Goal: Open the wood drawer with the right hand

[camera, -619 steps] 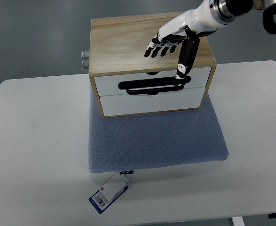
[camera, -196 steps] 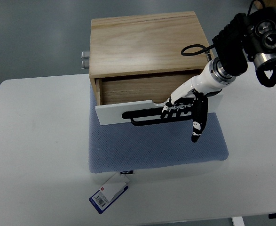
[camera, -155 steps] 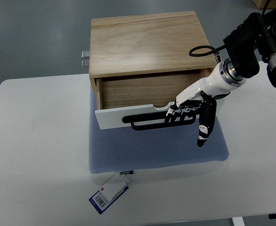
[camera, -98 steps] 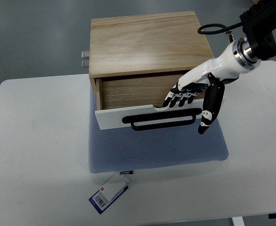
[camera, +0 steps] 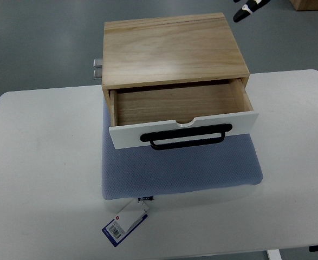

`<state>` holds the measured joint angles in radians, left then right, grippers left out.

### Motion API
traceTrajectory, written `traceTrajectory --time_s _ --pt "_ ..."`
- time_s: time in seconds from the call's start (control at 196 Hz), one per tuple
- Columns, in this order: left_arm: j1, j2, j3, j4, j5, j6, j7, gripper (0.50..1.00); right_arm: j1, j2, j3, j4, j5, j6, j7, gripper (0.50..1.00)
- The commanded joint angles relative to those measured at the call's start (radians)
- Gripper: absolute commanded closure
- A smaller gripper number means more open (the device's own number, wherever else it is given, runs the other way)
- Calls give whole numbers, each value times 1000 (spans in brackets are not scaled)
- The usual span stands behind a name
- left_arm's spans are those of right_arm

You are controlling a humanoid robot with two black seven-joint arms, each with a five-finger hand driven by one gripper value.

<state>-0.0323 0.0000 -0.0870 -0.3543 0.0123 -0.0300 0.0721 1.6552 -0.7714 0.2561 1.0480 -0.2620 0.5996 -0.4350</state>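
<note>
We are seeing the pale wooden box's top drawer [camera: 183,116] standing pulled out, its white flat front carrying a black bar handle [camera: 183,136], its bare wood floor showing grain. The box [camera: 172,49] is sitting on a blue mesh-textured cushion [camera: 180,168] toward the white table's [camera: 39,162] far edge. Our right hand [camera: 249,7], at the drawer front's top rim a second ago, is leaving at the top edge; only black-and-white fingertips show, their spread unclear.
</note>
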Motion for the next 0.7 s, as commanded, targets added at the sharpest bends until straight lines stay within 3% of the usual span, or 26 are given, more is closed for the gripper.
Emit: traceTrajectory --time_s 0.0,0.107,0.173,0.255,0.352,0.418,0.607,0.612,0.694 --pt "0 0 1 2 0 1 0 500 -118 57 109 -191 -2 -57 59 560" --pt "0 0 1 2 0 1 0 500 -230 112 209 -326 4 -138 110 558" --pt "0 0 1 2 0 1 0 500 -310 153 284 -416 13 -201 177 560" --pt "0 0 0 2 0 1 0 500 -416 208 402 -506 17 -248 311 558" --pt "0 0 0 0 -2 2 0 500 -544 238 557 -565 17 -248 469 558" --pt "0 0 0 0 0 2 0 500 -629 259 641 -576 18 -245 532 558" --pt "0 0 0 -2 0 4 0 500 -769 348 756 -579 110 -239 562 558" --pt "0 0 0 0 0 2 0 500 -805 384 784 -579 188 -238 562 558" --pt "0 0 0 0 0 4 0 500 -833 422 795 -579 296 -231 564 556"
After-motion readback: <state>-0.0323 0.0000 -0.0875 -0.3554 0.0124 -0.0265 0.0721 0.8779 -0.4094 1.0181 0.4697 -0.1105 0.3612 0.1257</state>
